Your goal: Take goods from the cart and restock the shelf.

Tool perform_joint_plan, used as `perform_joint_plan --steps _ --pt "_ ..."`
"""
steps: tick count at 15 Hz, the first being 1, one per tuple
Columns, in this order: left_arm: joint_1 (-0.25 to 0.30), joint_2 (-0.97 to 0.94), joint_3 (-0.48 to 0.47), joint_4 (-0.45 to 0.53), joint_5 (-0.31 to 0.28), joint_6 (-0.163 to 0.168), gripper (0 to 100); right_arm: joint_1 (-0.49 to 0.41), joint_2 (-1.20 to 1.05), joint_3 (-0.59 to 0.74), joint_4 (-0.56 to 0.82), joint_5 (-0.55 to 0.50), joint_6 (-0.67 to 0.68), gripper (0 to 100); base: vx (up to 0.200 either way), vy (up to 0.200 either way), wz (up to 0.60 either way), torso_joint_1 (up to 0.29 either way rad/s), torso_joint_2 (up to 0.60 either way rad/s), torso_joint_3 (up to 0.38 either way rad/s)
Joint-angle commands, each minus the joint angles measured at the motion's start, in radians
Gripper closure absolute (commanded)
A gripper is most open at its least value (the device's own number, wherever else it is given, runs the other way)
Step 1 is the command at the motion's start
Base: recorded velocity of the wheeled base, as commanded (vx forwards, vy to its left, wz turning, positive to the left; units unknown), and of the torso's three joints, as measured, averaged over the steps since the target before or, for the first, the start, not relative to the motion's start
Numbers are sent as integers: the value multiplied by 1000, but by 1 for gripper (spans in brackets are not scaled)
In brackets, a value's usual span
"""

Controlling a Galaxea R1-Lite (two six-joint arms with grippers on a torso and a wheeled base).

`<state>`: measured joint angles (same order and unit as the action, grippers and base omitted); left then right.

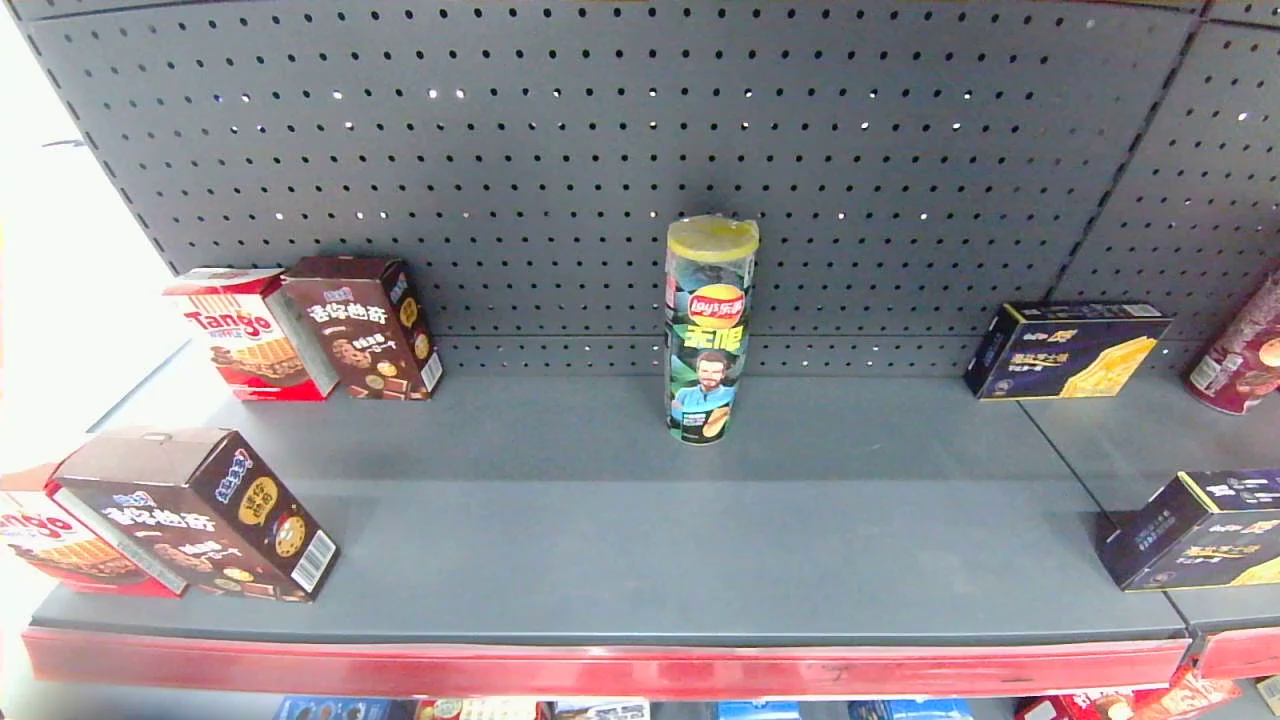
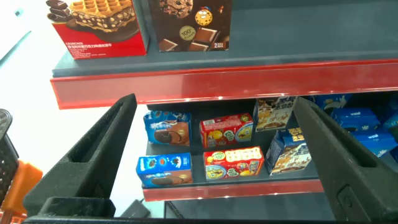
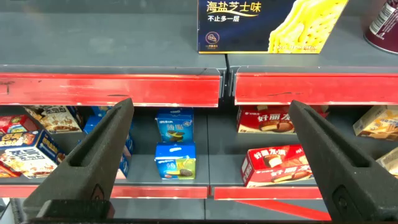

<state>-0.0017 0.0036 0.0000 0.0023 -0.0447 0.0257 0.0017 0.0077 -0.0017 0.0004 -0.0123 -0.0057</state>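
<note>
Grey shelf (image 1: pixel 600 540), one tall chip can (image 1: pixel 710 330) upright, left claw (image 2: pixel 214 109) and right claw (image 3: pixel 211 104) both spread empty: a clumsy placement could topple it.

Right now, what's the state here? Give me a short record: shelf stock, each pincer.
shelf: grey, red front edge
centre: chip can, upright, alone
back left: red wafer box, brown cookie box
front left: second wafer box, second cookie box
right: back blue box, front blue box
left pincer: open, empty
right pincer: open, empty
</note>
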Motion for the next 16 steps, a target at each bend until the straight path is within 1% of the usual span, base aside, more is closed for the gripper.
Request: perform_joint_plan --steps 1,10,16 --pt "0 -1 0 -1 0 0 0 0 2 0 0 0 0 0 0 0 0 0 0 0" --pt "0 -1 0 1 0 0 0 0 2 0 0 -3 3 0 0 0 0 0 0 0" --pt "0 -1 0 1 -1 0 0 0 0 0 0 -5 1 0 0 0 600 1 2 4"
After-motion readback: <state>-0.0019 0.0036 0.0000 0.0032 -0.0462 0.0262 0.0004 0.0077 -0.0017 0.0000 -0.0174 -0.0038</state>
